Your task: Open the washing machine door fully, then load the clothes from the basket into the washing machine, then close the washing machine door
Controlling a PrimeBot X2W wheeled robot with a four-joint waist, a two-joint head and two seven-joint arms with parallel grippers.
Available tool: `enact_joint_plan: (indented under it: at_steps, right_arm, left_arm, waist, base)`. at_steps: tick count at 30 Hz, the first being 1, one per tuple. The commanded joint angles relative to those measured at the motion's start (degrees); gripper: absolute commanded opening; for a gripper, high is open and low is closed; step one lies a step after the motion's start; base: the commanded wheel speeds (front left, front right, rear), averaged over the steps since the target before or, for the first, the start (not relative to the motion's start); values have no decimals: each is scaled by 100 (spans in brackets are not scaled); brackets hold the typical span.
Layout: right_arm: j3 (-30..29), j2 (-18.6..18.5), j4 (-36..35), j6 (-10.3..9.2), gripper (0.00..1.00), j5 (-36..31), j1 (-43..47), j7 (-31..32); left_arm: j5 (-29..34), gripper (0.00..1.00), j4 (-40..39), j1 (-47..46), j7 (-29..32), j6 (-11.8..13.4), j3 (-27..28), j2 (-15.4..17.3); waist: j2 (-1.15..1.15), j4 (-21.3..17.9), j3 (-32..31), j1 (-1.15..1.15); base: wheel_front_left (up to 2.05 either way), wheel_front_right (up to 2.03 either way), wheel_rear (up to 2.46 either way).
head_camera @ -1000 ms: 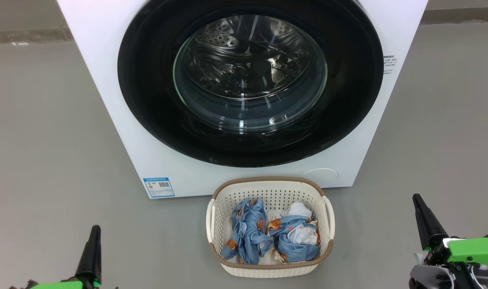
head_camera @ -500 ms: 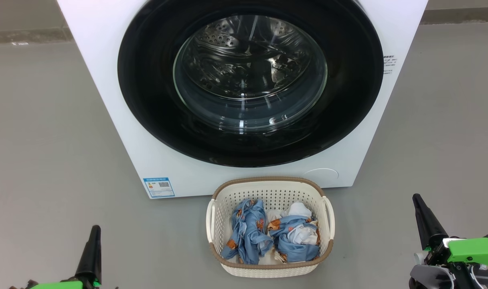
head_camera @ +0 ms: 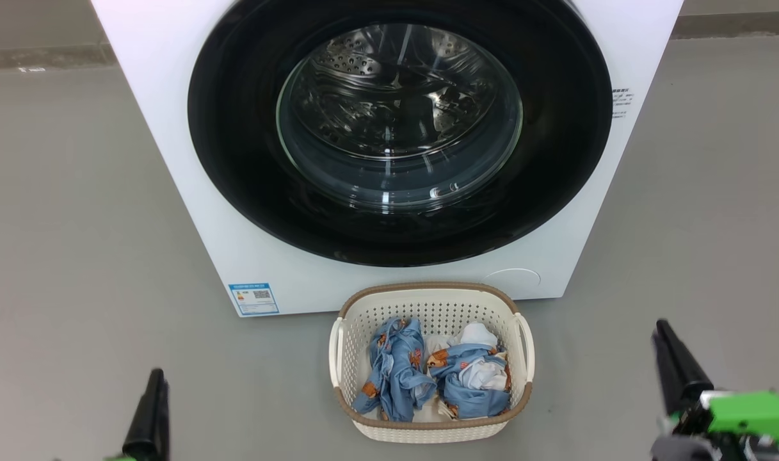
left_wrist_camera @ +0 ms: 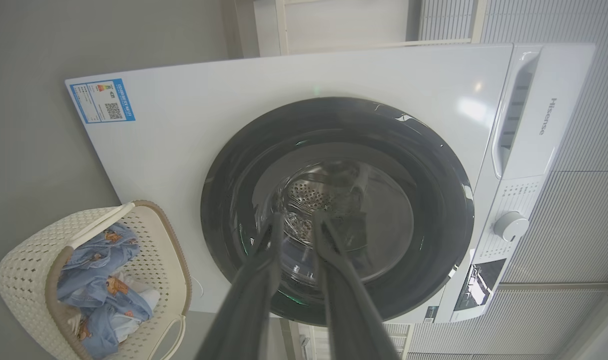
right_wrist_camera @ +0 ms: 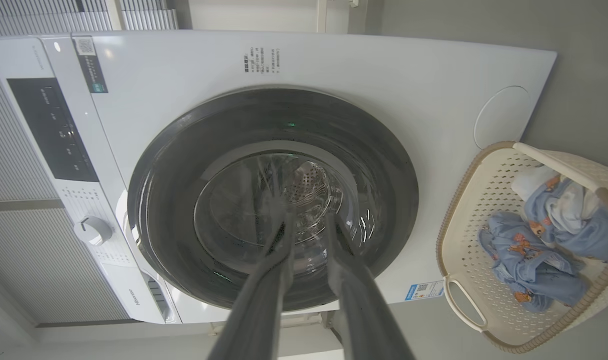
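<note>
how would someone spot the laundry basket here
Find the big white washing machine with its round black-rimmed door. On the grey floor just before it sits the basket: cream perforated plastic, brown rim, holding crumpled light-blue clothes.

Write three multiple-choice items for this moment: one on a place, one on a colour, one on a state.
1. Where does the basket stand?
A. on top of the washing machine
B. on the floor in front of it
C. inside the drum

2. What colour is the basket's rim?
A. brown
B. red
C. black

3. How is the washing machine door?
A. wide open
B. taken off
C. shut

Answers:
1 B, it sits on the grey floor just below the door.
2 A, a brown woven-look band runs round its top.
3 C, the door's black rim lies flat against the machine's front, with the clothes in the basket.
</note>
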Motion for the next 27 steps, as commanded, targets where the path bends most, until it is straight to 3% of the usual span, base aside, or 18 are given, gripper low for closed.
enact_joint_plan:
  at_steps: [1, 9, 15, 27]
  right_arm:
    - [2, 6, 15, 0, 100, 2, 14, -2]
    - [53, 42, 78, 0, 100, -34, 105, -69]
    - [148, -12, 34, 0, 100, -158, 93, -186]
    - [381, -184, -16, 0, 100, -996, -3, -418]
  left_arm:
    - [1, 100, 11, 12, -4, 0, 0, -5]
    - [66, 100, 39, 103, -107, 0, -35, -28]
    - [197, 100, -31, 112, -213, 0, -67, 13]
    - [1055, 100, -132, 97, -415, 0, -32, 51]
  waist:
    - [0, 0, 1, 0]
    - [0, 7, -4, 13]
    - [0, 13, 7, 1]
    - [0, 28, 8, 0]
  base:
    - [0, 0, 0]
    - [0, 0, 0]
    - [0, 0, 0]
    - [0, 0, 0]
